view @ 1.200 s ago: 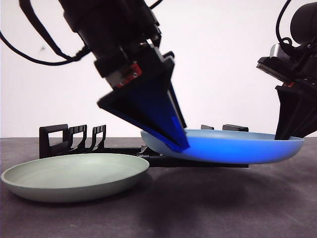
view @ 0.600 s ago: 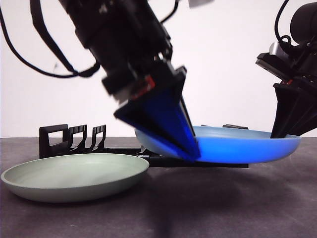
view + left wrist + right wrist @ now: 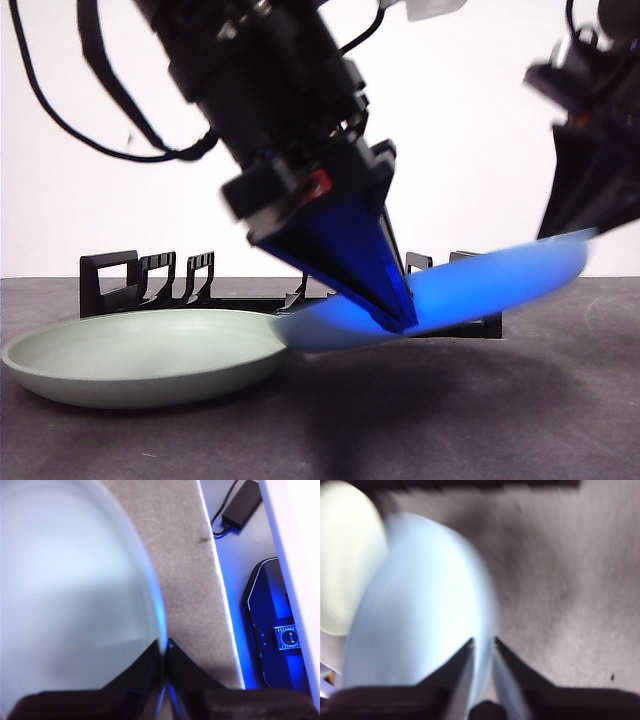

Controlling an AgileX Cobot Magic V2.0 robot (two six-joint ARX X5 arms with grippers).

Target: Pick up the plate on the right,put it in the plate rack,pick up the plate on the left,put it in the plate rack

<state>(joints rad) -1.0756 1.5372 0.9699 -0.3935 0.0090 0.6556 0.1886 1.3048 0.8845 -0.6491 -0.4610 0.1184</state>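
A blue plate (image 3: 480,285) hangs tilted over the table, its right end raised and its left end low beside the pale green plate (image 3: 150,355). My left gripper (image 3: 405,320), big and dark in the middle of the front view, is shut on the plate's low edge; its wrist view shows the jaws (image 3: 163,647) pinching the rim of the blue plate (image 3: 70,590). My right gripper (image 3: 575,235) is opening at the raised right rim, seen as the gripper (image 3: 482,645) on the blue plate (image 3: 420,605). The black plate rack (image 3: 130,275) stands behind both plates.
The green plate (image 3: 345,555) lies flat on the dark table at the left. Beyond the table's edge in the left wrist view lie a black power adapter (image 3: 242,505) and a black device (image 3: 277,625) lit blue.
The blue plate went from nearly level to tilted: its right end rose with the right gripper, and its left end sank as the left gripper moved right and down.
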